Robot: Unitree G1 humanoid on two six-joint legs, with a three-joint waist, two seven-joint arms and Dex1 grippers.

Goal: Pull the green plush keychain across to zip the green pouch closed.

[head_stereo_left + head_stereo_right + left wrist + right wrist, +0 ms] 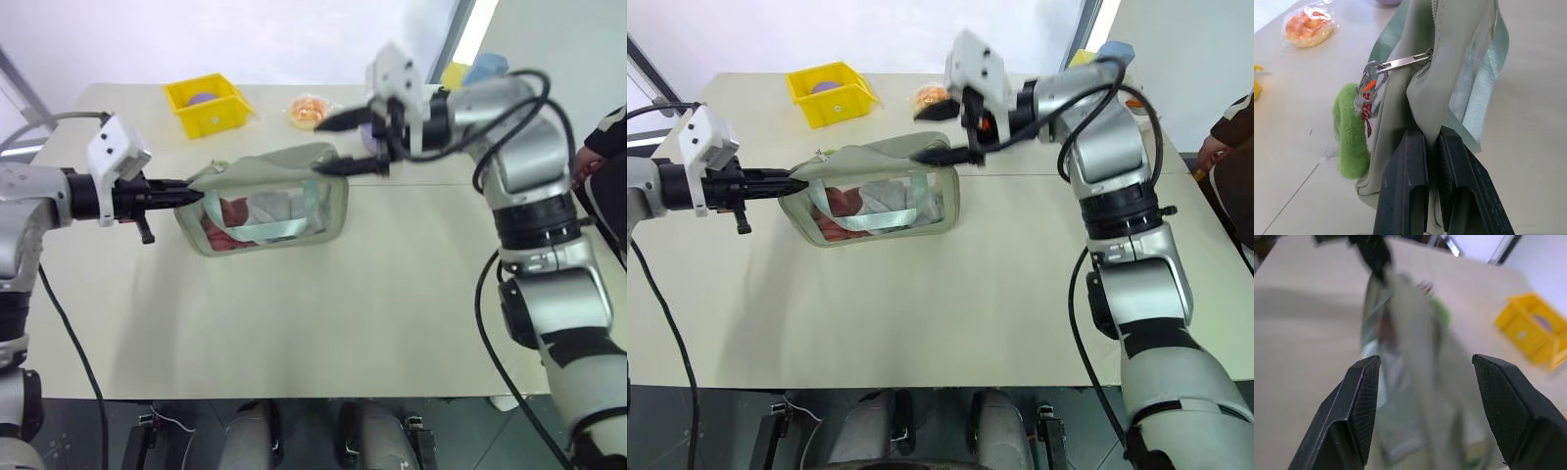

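Resting on the desk (323, 323), the green pouch (328, 211) is a sage fabric bag with a clear window showing red and white contents. The left hand (1432, 147) has its fingers pressed together on the pouch's fabric edge at one end, holding it. Just beside that grip, the green plush keychain (1349, 142), a fuzzy lime loop, dangles from the metal zipper pull (1400, 62). The right hand (345, 142) is at the pouch's opposite end, fingers spread wide with the fabric between them, holding nothing.
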